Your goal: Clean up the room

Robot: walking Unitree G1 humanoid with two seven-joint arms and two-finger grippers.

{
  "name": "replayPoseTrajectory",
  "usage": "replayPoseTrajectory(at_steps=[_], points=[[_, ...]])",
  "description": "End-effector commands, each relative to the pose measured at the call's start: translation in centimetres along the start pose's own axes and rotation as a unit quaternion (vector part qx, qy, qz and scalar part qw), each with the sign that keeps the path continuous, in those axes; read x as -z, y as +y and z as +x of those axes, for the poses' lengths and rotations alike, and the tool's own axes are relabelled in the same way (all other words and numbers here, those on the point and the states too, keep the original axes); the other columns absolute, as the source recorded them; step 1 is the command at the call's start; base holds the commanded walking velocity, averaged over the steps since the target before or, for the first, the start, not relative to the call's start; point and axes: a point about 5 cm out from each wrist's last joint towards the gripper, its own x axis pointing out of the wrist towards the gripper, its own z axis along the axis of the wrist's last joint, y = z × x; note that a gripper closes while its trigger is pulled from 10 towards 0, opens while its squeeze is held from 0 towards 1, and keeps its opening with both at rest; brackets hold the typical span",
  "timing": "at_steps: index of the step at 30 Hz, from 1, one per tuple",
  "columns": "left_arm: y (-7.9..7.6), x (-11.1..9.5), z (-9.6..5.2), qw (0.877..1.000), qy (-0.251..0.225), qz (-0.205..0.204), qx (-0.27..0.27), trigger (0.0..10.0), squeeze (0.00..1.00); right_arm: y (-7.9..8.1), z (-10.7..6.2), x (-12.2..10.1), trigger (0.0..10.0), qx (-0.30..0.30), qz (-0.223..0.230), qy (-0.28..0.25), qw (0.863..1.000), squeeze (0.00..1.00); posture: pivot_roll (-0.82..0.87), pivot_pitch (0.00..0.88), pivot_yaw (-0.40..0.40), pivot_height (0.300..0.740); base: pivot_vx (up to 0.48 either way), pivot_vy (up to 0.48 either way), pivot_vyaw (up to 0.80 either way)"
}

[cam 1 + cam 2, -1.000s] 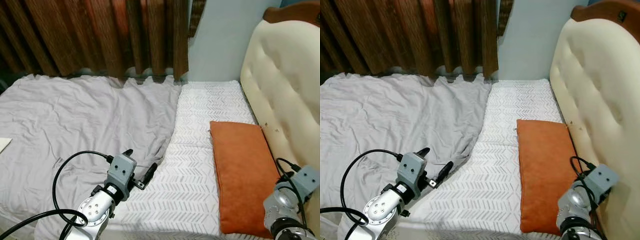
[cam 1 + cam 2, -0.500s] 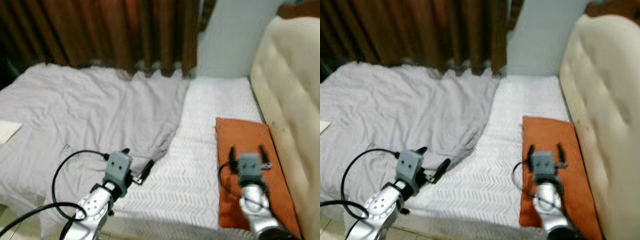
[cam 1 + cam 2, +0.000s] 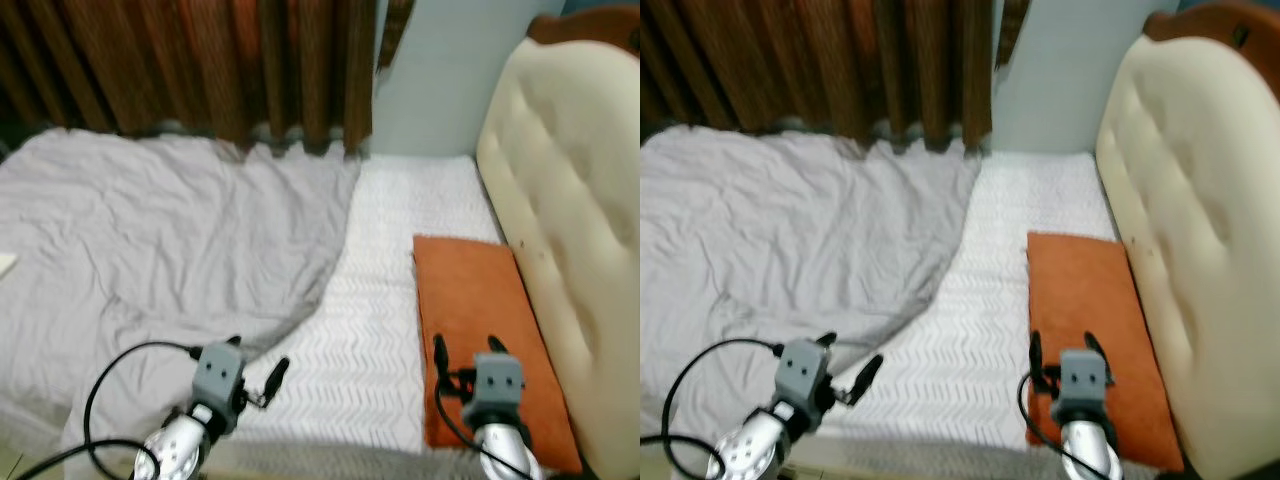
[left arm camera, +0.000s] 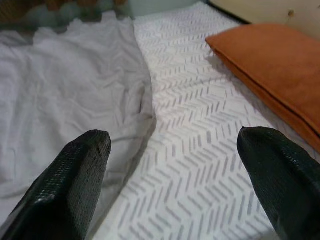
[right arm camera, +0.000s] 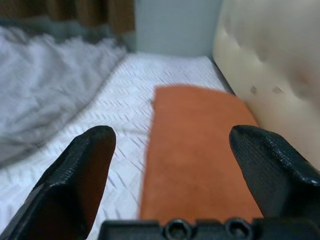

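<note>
Your right gripper [image 3: 467, 349] is raised at the near edge of the bed, its two black fingers spread wide apart and empty, pointing along the flat orange rectangular cushion [image 3: 478, 335]. In the right wrist view that cushion [image 5: 195, 145] lies straight ahead between the fingertips [image 5: 82, 165], with nothing clamped. Whether the gripper touches the cushion's near end you cannot tell from the head views.

Your left gripper [image 3: 254, 370] sits to the left, above the near edge of the bed, its fingers also apart and empty. In the left wrist view the fingertips [image 4: 80, 170] frame the line where the crumpled grey sheet [image 4: 60, 95] ends over the white bedcover with a grey chevron pattern [image 4: 200, 150]. A black cable [image 3: 120, 375] loops from the wrist of that arm.

The orange cushion lies flat on the white chevron cover on the right side of the bed, just beside the cream tufted padded headboard [image 3: 570, 200], its long side parallel to it. The grey sheet [image 3: 150, 240] covers the left side of the bed, wrinkled, its edge running diagonally toward your left gripper. Behind the bed hang brown pleated curtains [image 3: 200, 65], next to a pale blue-grey wall [image 3: 440, 70]. The head views are slightly blurred.
</note>
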Motion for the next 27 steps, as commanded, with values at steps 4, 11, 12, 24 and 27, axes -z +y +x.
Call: replayPoseTrajectory(at_steps=[4,11,12,24,27], points=[[0.4,-1.5,-0.7,0.998,-0.049,-0.010,-0.031,10.0,0.00,-1.7,-2.2,-4.1,10.0,-0.041,-0.009,-0.076,0.996,0.00,-0.05,0.009,0.010,0.740,0.000,0.000,0.00],[0.5,-1.3,0.1,0.997,-0.056,-0.023,-0.039,10.0,0.00,-1.5,-3.2,-3.8,10.0,-0.055,-0.017,-0.053,0.997,0.00,-0.08,0.000,0.024,0.740,0.000,0.000,0.00],[0.7,-1.6,1.0,0.997,-0.062,-0.033,-0.044,10.0,0.00,-1.2,-2.5,-3.7,10.0,-0.058,-0.024,-0.048,0.997,0.00,-0.08,0.000,0.031,0.740,0.000,-0.469,0.00],[0.4,-1.4,2.0,0.997,-0.059,-0.029,-0.031,10.0,0.00,-0.9,-1.0,-4.1,10.0,-0.063,-0.023,-0.043,0.997,0.00,-0.10,0.000,0.041,0.740,0.000,-0.471,0.00],[0.5,-1.4,2.4,0.998,-0.055,-0.028,-0.032,10.0,0.00,-0.9,-0.9,-4.1,10.0,-0.066,-0.023,-0.040,0.997,0.00,-0.10,0.000,0.041,0.740,0.000,-0.303,0.00]])
